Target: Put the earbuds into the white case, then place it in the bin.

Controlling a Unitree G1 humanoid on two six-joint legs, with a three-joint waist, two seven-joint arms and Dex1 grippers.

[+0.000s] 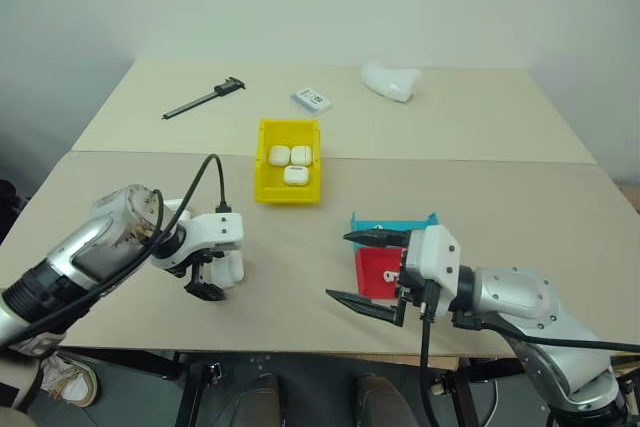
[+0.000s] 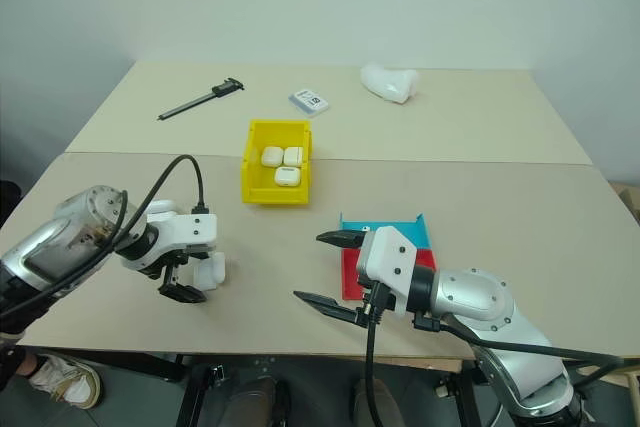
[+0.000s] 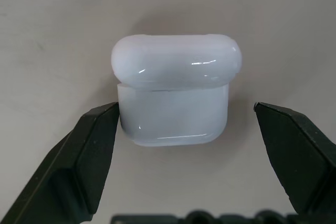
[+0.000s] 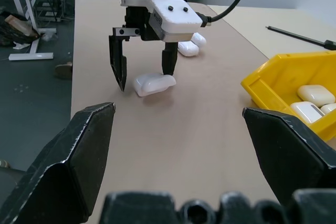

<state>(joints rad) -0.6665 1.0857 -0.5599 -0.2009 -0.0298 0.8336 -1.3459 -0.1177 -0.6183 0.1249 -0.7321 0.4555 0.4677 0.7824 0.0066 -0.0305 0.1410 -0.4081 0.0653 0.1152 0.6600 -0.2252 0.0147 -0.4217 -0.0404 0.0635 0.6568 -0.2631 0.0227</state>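
A glossy white case (image 3: 176, 90) is seen on the beige table (image 1: 480, 197); the bin (image 1: 263, 162) is bright yellow.

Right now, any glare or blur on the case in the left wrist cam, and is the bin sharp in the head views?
Left wrist view: the case is sharp, with small bright highlights on its lid and lower edge, and a soft shadow behind it; the left claw fingers are slightly soft at the frame's bottom. Left eye view: the bin is sharp, evenly lit, no glare.

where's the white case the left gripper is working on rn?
The white case lies on the table at the robot's left near the front edge, between the open left gripper fingers.
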